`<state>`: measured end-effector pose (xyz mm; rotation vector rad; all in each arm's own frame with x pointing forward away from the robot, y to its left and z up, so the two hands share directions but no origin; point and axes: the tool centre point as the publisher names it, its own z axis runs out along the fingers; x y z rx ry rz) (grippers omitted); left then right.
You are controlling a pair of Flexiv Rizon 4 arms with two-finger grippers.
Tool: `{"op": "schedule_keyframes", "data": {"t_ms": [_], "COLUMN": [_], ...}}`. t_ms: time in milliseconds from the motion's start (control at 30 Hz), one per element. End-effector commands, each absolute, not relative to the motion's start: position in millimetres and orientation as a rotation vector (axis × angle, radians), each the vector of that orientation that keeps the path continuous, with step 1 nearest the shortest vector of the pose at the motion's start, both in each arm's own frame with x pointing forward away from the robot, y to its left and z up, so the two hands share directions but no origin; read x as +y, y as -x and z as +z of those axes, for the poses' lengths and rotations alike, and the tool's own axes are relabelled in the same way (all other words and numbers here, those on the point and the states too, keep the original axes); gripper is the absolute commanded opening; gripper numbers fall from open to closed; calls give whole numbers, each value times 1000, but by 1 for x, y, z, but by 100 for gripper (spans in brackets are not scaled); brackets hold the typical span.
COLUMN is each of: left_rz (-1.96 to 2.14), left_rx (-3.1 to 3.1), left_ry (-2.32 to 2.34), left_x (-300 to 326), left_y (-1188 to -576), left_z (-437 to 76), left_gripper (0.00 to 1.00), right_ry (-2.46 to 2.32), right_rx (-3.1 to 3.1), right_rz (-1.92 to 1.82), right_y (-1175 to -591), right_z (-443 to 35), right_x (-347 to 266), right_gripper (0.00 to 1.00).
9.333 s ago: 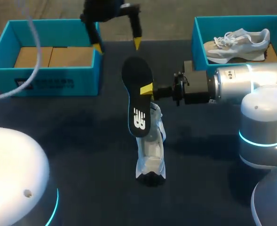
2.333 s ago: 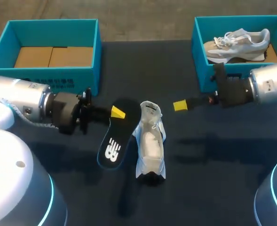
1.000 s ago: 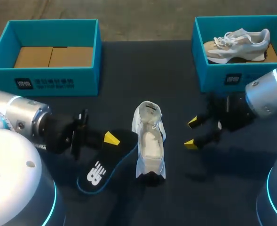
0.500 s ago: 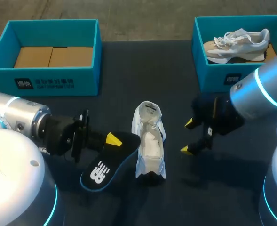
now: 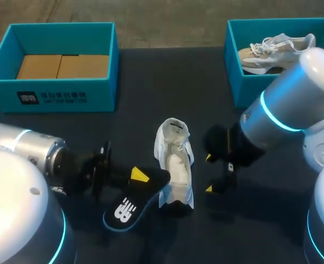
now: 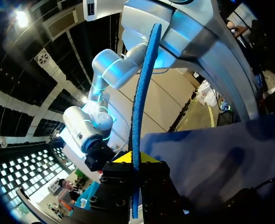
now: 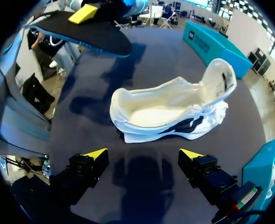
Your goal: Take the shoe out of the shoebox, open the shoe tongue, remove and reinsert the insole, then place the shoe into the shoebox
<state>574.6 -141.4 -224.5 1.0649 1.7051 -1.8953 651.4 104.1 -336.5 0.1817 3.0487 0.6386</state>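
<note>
L hand (image 5: pixel 141 176) clamps black insole (image 5: pixel 130 202); white shoe (image 5: pixel 175 165) on worktop (image 5: pixel 167 82) just ahead of R hand (image 5: pixel 208 174), spread wide, not touching.

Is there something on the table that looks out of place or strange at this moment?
Only the insole: it is outside the white shoe, clamped in the left gripper beside it. The shoe's tongue stands folded far open. Nothing looks spilled or damaged.
</note>
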Motion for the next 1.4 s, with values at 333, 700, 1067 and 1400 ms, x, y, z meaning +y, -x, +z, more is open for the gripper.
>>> {"op": "schedule_keyframes", "data": {"t_ms": [333, 700, 1067, 1400], "left_rz": [-1803, -1831, -1831, -1904], "left_rx": [1734, 1728, 1754, 1743], "left_ry": [-1097, -1074, -1038, -984], "left_x": [-140, -151, -158, -163], "left_y": [-567, -568, -575, -581], "left_z": [-229, -244, -260, -262], "left_gripper": [0, 0, 0, 0], "right_ry": [-197, -183, -187, -185], "right_rx": [3091, 3109, 3075, 3064], "right_rz": [546, 440, 360, 344], "right_y": [-653, -655, -654, -654], "right_z": [-356, -359, -344, -338], "right_x": [119, 128, 126, 121], "right_gripper": [100, 100, 100, 100]}}
